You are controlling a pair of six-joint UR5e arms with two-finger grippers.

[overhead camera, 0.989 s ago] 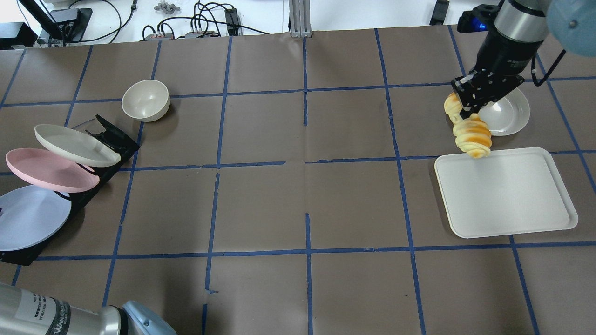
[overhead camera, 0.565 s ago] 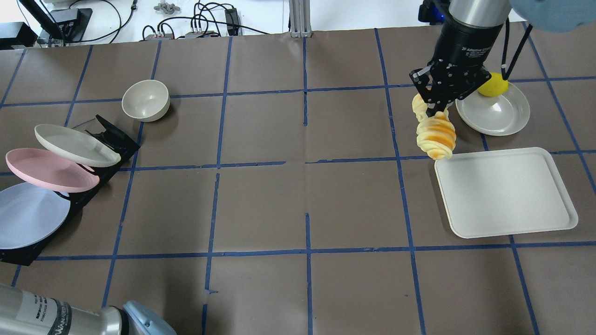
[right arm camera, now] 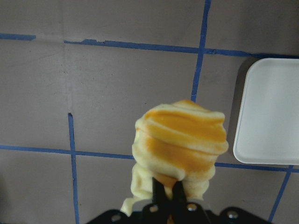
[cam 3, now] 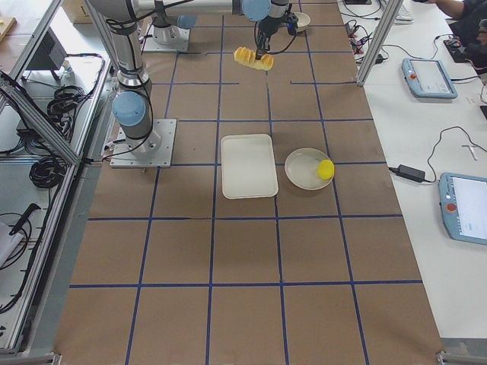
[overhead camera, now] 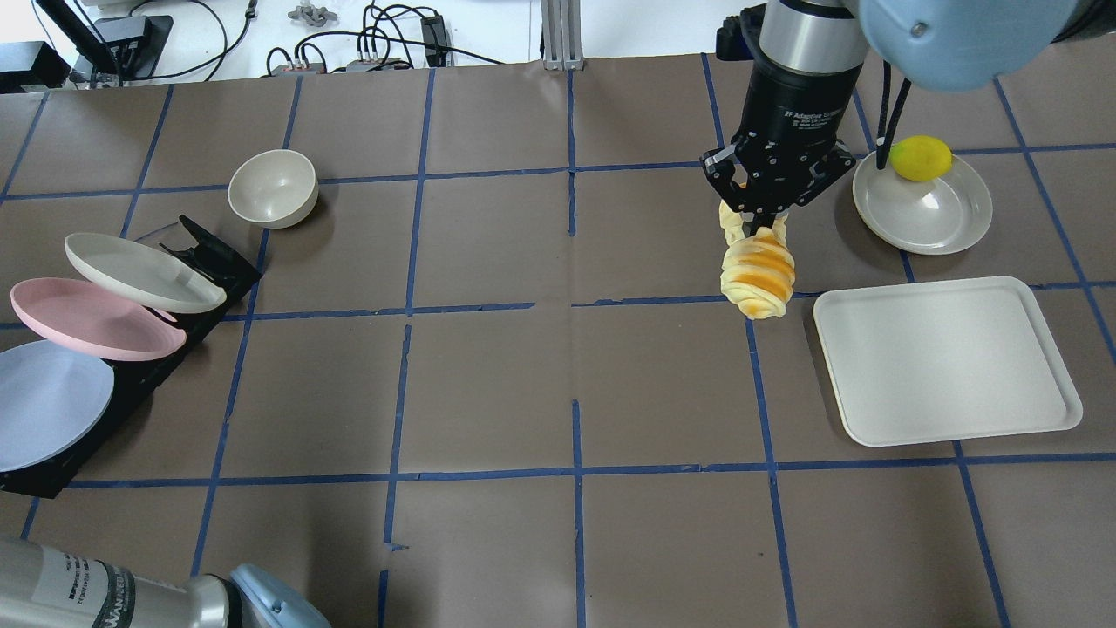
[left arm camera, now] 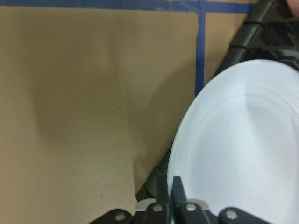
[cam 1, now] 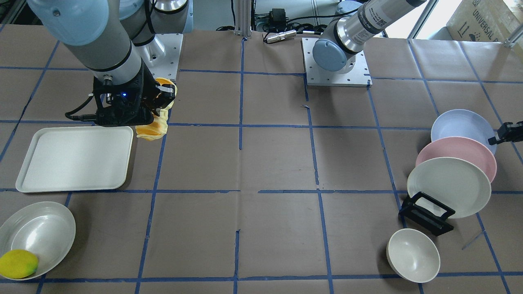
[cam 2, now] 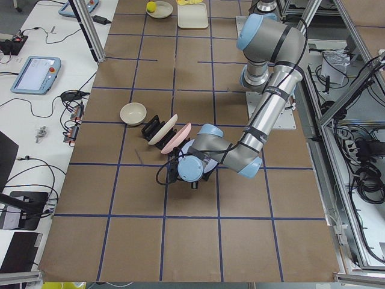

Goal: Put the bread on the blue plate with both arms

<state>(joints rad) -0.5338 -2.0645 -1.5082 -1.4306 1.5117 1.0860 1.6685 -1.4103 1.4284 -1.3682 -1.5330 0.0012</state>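
Note:
My right gripper (overhead camera: 757, 220) is shut on the upper end of the bread (overhead camera: 757, 275), a ridged pale yellow loaf with orange stripes. The loaf hangs above the table, left of the white tray, and also shows in the front view (cam 1: 152, 130) and the right wrist view (right arm camera: 180, 140). The blue plate (overhead camera: 48, 401) leans at the near end of the black rack (overhead camera: 209, 262) at the far left. In the left wrist view my left gripper (left arm camera: 170, 186) is shut on the blue plate's rim (left arm camera: 243, 149). It shows at the right edge of the front view (cam 1: 493, 140).
A pink plate (overhead camera: 87, 318) and a cream plate (overhead camera: 139, 272) lean in the same rack. A cream bowl (overhead camera: 272, 187) stands beyond it. A white tray (overhead camera: 946, 358) lies at the right, with a grey dish (overhead camera: 924, 209) holding a lemon (overhead camera: 920, 157) behind it.
My right gripper has carried the bread leftward, away from the dish and off the tray's corner, uncovering the lemon. The blue plate has shifted slightly to the left.

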